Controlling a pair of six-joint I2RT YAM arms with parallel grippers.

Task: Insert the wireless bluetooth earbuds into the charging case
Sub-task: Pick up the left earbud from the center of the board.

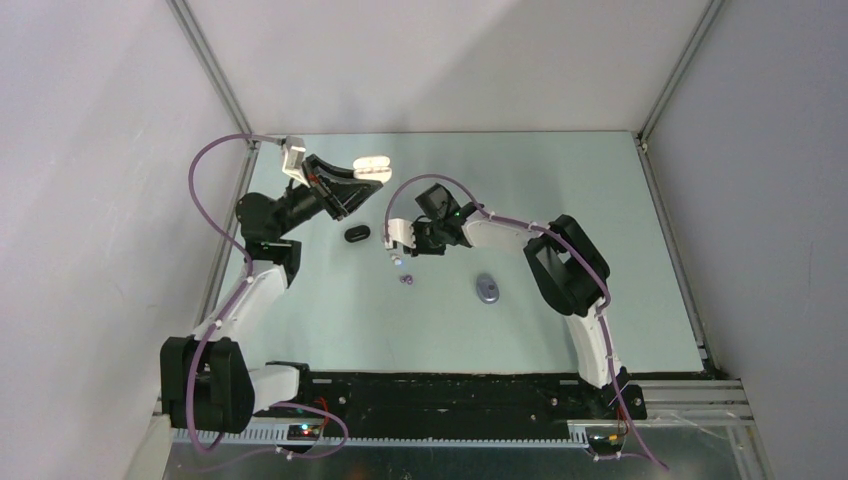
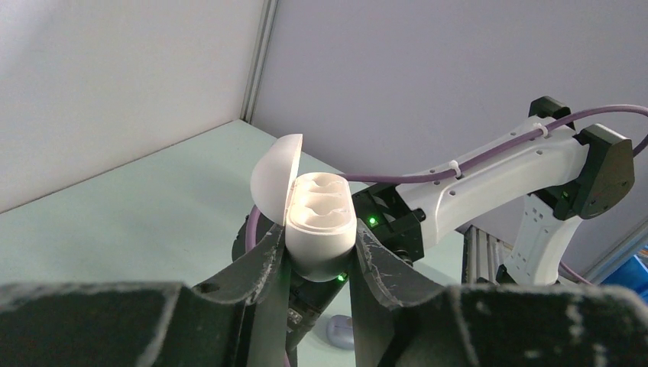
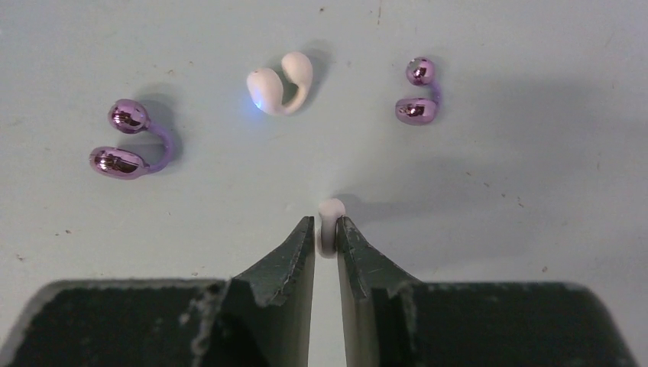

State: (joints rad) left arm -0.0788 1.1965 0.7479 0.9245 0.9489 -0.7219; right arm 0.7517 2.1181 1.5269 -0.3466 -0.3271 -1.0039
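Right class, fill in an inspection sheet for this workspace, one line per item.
Surface: pale green table, faint specks.
Job's things: white charging case, lid open, both seats empty; loose white earbud and two purple earbuds on table.
Clutter: black case, purple-grey case.
Claws: left claw shut on white charging case, off the table; right claw shut on second white earbud.
Cables: purple cables along both arms.
Surroundings: plain walls, metal frame posts.

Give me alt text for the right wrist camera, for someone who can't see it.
The right hand pinches a white earbud between its fingertips, over a pale green table. Beyond it lies a second white earbud, with a purple earbud at picture left and a second purple earbud at picture right.
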